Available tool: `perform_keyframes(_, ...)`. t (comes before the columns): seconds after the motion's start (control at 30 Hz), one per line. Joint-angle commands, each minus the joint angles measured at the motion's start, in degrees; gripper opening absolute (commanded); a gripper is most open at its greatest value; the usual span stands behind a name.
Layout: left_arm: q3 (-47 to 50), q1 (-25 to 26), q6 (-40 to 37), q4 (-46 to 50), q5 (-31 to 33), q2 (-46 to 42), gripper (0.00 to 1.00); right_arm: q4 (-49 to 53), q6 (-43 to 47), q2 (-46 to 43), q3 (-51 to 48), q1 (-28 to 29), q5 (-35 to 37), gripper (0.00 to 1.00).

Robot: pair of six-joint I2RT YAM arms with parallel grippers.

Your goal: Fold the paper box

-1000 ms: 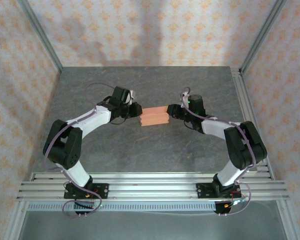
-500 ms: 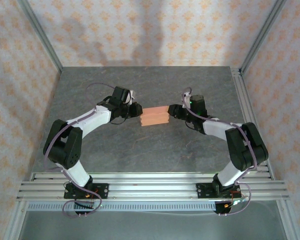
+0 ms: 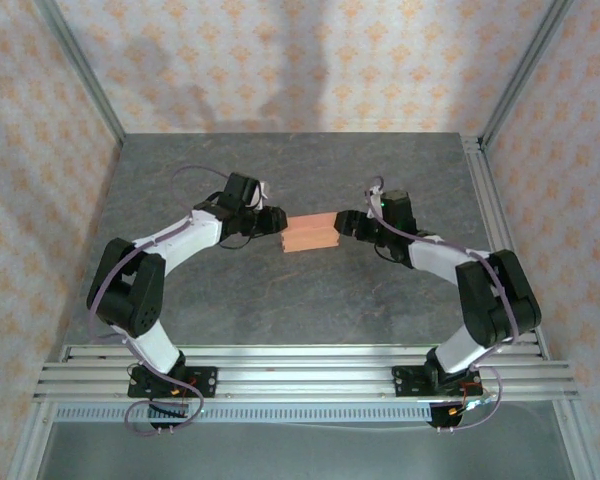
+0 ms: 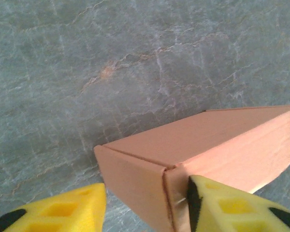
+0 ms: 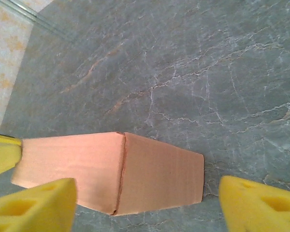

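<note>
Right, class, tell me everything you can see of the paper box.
The paper box is a small, closed rectangular box of thin, matte salmon-orange card with creased, folded edges. It lies flat on the grey marbled table, its long axis running left to right. The left gripper and the right gripper straddle its two ends with jaws open; whether any finger touches it is unclear.

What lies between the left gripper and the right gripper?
The paper box lies between the left gripper and the right gripper, in the top external view.
</note>
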State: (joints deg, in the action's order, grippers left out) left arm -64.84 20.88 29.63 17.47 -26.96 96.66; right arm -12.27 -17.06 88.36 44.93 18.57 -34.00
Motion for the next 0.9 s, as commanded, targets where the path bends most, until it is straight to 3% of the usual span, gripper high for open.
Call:
perform_keyframes(0.0, -1.5, 0.19, -1.94, 11.62, 3.01, 1.45, 0.61, 2.87, 3.07, -3.71, 2.46, -0.05, 2.32, 0.87)
perform_keyframes(0.2, -6.32, 0.27, -7.28, 11.79, 4.44, -1.65, 0.85, 4.96, 4.75, -7.02, 2.38, -0.08, 6.45, 0.98)
perform_keyframes(0.27, -6.55, 0.3, -12.22, 8.67, 4.29, -2.6, 0.99, 5.52, 4.79, -8.23, 1.94, -0.03, 8.0, 0.99)
perform_keyframes(0.4, -8.81, 0.62, -22.76, 5.3, 1.66, -1.7, 1.0, 6.97, 5.49, -10.27, 1.16, -0.07, 9.42, 1.0)
perform_keyframes(0.57, -12.87, 1.68, -45.09, 8.55, -11.83, 2.83, 0.99, 8.37, 6.93, -12.88, -0.68, -0.11, 11.01, 0.99)
perform_keyframes(0.87, -27.0, 3.09, -66.48, 24.45, -15.44, 13.28, 0.95, 10.45, 8.4, -16.69, -3.48, -0.11, 12.42, 0.99)
